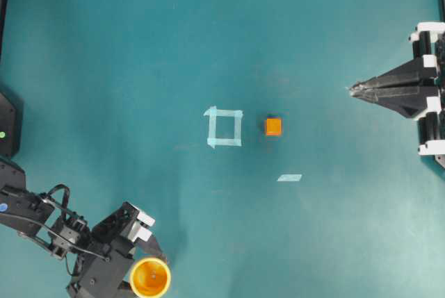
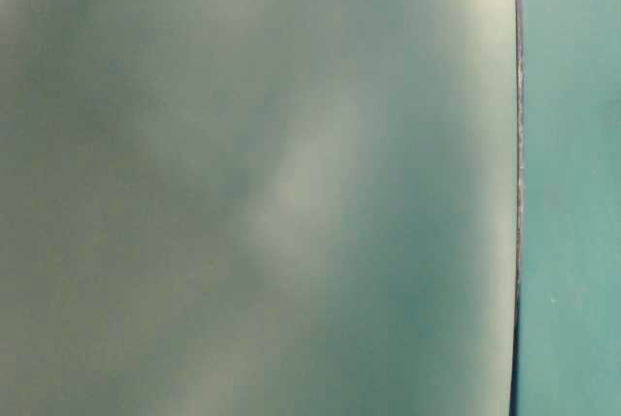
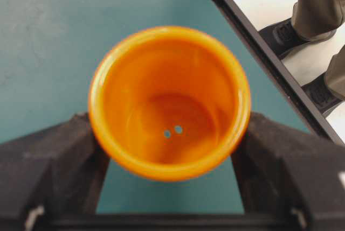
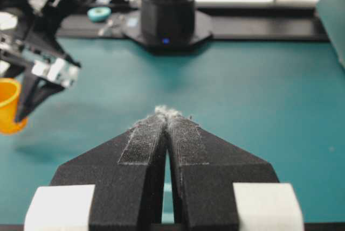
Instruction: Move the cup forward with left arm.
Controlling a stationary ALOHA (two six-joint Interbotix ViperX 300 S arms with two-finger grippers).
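The yellow-orange cup [image 1: 150,278] is at the near left of the teal table, close to its front edge. My left gripper [image 1: 151,270] has a black finger on each side of it. In the left wrist view the cup [image 3: 170,102] fills the space between the fingers [image 3: 59,155], both pressing its wall; two small holes show in its bottom. The right wrist view has the cup [image 4: 7,104] at far left in the left gripper [image 4: 16,107]. My right gripper [image 1: 351,89] is at the right edge with its pointed tips together, shut on nothing [image 4: 168,113].
A small orange cube [image 1: 273,126] lies near the table's middle, beside a pale tape square [image 1: 224,127]. A short tape strip [image 1: 289,178] lies nearer the front. In the left wrist view the table's black edge rail [image 3: 269,67] runs beyond the cup. The table-level view is a blur.
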